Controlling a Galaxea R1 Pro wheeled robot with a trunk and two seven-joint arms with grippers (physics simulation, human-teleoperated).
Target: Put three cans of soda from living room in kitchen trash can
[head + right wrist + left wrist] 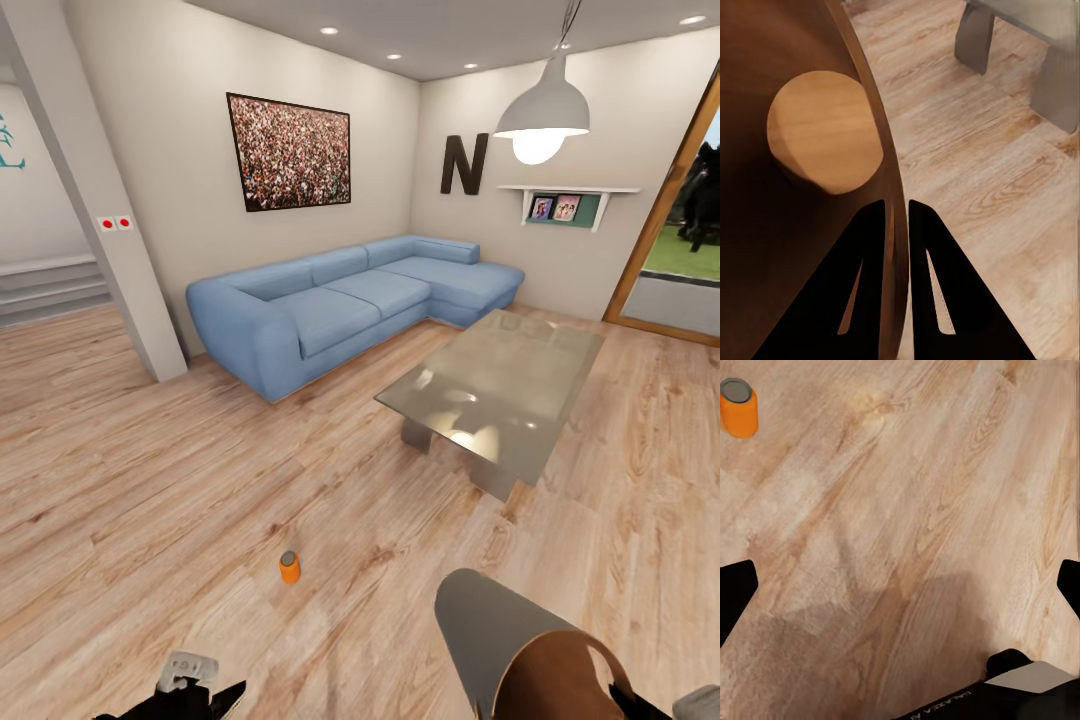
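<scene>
**Orange can on the floor, bin carried at the right**

In the head view, at the bottom left of the frame, the left gripper [190,690] hangs low over the wood floor [130,480]. Its wrist view shows the two dark fingertips [735,592] at opposite edges of the picture, so the claw stands wide apart and holds nothing. Just ahead, lower centre-left of the head view, an orange soda can [289,567] stands upright on the boards, apart from everything; the left wrist view has it in its upper left corner [739,408]. Behind are the blue corner sofa [340,300] and, to the right, the glass-topped table [500,385].

At the bottom right the trash can [510,640] is tilted, with its brown inside showing. The right gripper [896,217] is pinched together on its rim [889,172].

The step in hand seems to be fetching this can. To do it well, swing the left claw until the can sits centred between the fingers, descend straight, then close gently about its middle so it does not tip.
</scene>
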